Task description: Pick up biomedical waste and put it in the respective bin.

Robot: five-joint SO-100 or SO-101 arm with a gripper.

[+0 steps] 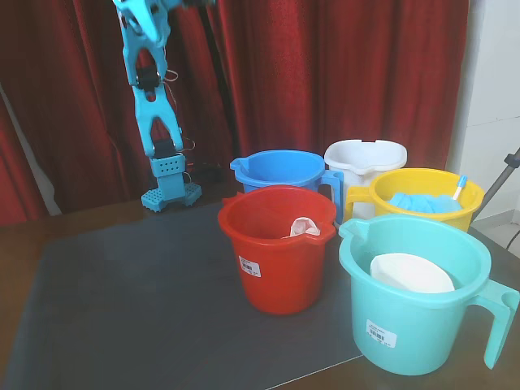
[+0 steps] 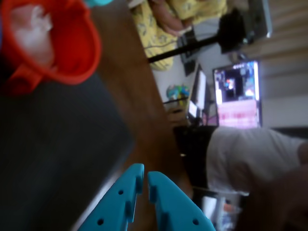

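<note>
The white wrinkly glove (image 1: 305,227) lies inside the red bucket (image 1: 276,268), resting against its far wall near the spout. In the wrist view the same red bucket (image 2: 84,53) sits at the top left with the white glove (image 2: 31,26) showing inside. My teal gripper (image 2: 145,174) comes in from the bottom edge of the wrist view, its fingers closed together with nothing between them, well away from the bucket. In the fixed view only the raised arm (image 1: 150,97) shows at the back left; the gripper itself is cut off by the top edge.
A blue bucket (image 1: 280,166), a white bucket (image 1: 366,154) and a yellow bucket (image 1: 426,207) holding a blue glove stand behind the red one. A teal bucket (image 1: 414,325) with a white disc stands front right. A dark mat (image 1: 146,309) covers the table.
</note>
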